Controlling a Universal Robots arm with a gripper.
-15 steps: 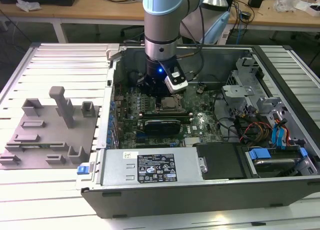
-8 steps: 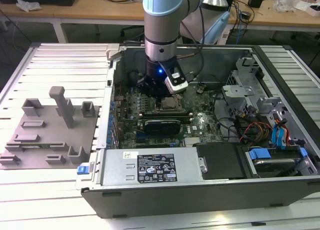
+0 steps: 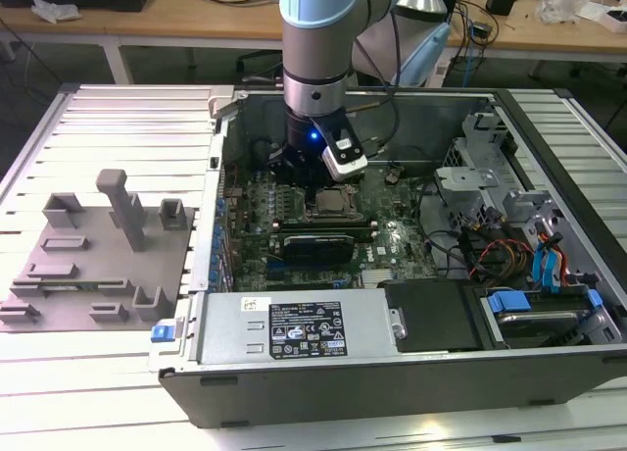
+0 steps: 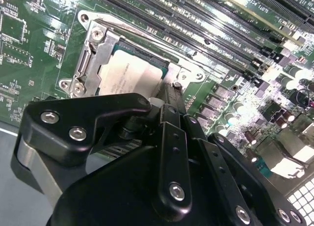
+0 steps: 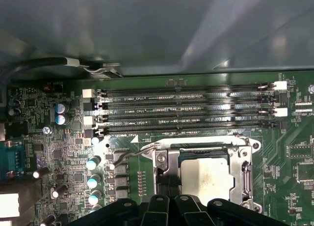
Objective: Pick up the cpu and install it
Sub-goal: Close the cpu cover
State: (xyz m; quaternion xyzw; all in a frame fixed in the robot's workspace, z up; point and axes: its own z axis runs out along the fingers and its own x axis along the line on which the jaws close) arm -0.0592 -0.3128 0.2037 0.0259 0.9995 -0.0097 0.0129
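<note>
The cpu [image 4: 130, 76], a flat square chip with a silvery-grey top, lies inside the metal socket frame [image 4: 91, 54] on the green motherboard. It also appears in the first wrist view as the cpu [image 5: 208, 174] within the socket frame [image 5: 243, 172], and in the exterior view as the cpu [image 3: 328, 204]. My gripper [image 4: 174, 91] hangs low over the board with its black fingers together beside one corner of the socket, holding nothing. In the exterior view the gripper [image 3: 302, 176] sits just behind the socket, under the wrist's blue light.
Long black memory slots [image 5: 186, 108] run beside the socket. The open computer case holds a power supply [image 3: 294, 328], a black card [image 3: 313, 245], and drive cages with cables [image 3: 490, 206]. A grey tray [image 3: 88, 265] with upright fixtures lies at the exterior view's left.
</note>
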